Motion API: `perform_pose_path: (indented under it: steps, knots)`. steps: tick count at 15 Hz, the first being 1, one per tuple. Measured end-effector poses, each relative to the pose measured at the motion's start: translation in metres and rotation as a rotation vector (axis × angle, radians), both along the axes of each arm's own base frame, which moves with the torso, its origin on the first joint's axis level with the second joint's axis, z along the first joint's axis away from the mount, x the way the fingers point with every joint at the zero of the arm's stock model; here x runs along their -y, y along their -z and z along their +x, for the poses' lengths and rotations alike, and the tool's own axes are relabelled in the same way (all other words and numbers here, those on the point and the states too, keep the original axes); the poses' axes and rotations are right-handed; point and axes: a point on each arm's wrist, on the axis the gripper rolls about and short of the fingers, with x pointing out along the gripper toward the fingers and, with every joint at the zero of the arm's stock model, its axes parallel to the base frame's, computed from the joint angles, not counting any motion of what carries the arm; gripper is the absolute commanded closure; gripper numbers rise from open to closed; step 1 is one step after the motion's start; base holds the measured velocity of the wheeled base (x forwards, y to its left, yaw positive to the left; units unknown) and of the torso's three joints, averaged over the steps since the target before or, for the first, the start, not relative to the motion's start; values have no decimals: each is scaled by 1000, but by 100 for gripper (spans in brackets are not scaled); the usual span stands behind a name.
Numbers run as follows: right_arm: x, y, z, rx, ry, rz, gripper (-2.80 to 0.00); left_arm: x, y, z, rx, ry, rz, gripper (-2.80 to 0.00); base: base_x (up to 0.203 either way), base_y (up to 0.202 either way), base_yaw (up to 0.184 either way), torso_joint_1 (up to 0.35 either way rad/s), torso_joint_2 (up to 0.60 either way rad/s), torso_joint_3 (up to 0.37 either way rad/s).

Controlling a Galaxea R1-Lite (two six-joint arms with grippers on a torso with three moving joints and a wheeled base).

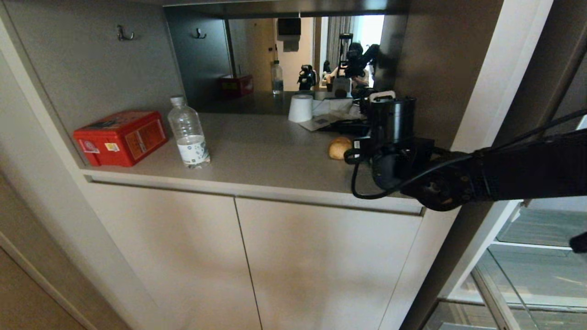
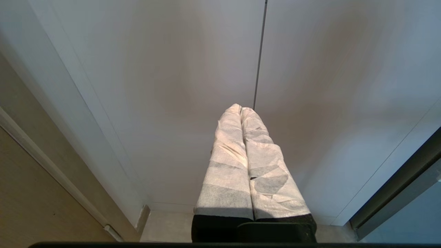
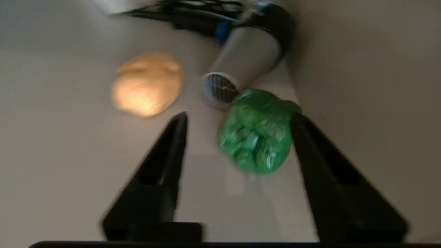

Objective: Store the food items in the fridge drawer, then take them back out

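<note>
- Right gripper [image 3: 237, 119]: the two black fingers stand spread apart with nothing clamped, low in the middle of the right wrist view. One finger [image 3: 303, 137] sits right against the pepper's edge, the other has a clear gap to it. Touching or just beside, can't say — that view is smeared.
- The glossy bright green bell pepper [image 3: 256, 132] lies between those fingers, off-centre toward the frame's right, near the tips rather than deep in the jaws. It's a roundish lump with no real long axis, so the angle of approach shouldn't matter much. My read: the gripper wants to slide a bit further over it and centre before closing.
- The tan-yellow potato-like lump [image 3: 147, 83] is upper left of the fingers in the wrist view, outside the jaws and apart from the pepper. In the head view it sits [image 1: 340, 147] right of centre on the grey-beige shelf counter [image 1: 257, 151], just left of the black arm.
- The grey-barrelled hair dryer [image 3: 241, 65] lies above the pepper in the wrist view, mesh end aimed at it, very close. That's the thing to avoid bumping.
- Left gripper [image 2: 241, 110]: tape-wrapped white fingers pressed together, parked in front of the pale cupboard doors [image 2: 172, 86] — nowhere near the food, so the right arm is clearly the nearer one.
- Further out in the head view: white paper roll [image 1: 300, 108] centre top, clear plastic water bottle [image 1: 188, 133] and red box [image 1: 121, 136] at left.
- The fridge drawer isn't identifiable in any view.
</note>
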Motion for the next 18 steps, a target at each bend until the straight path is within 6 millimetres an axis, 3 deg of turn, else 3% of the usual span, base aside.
perform_pose_path:
  steps: [4, 8, 18]
  knots:
    - [-4, 11, 26, 17, 84, 5, -280, 0, 0, 0, 0, 0, 0, 0, 0, 0, 0, 0, 0, 0]
    - [11, 19, 46, 16, 166, -1, -280, 0, 0, 0, 0, 0, 0, 0, 0, 0, 0, 0, 0, 0]
    - [23, 42, 63, -2, 215, 6, -280, 0, 0, 0, 0, 0, 0, 0, 0, 0, 0, 0, 0, 0]
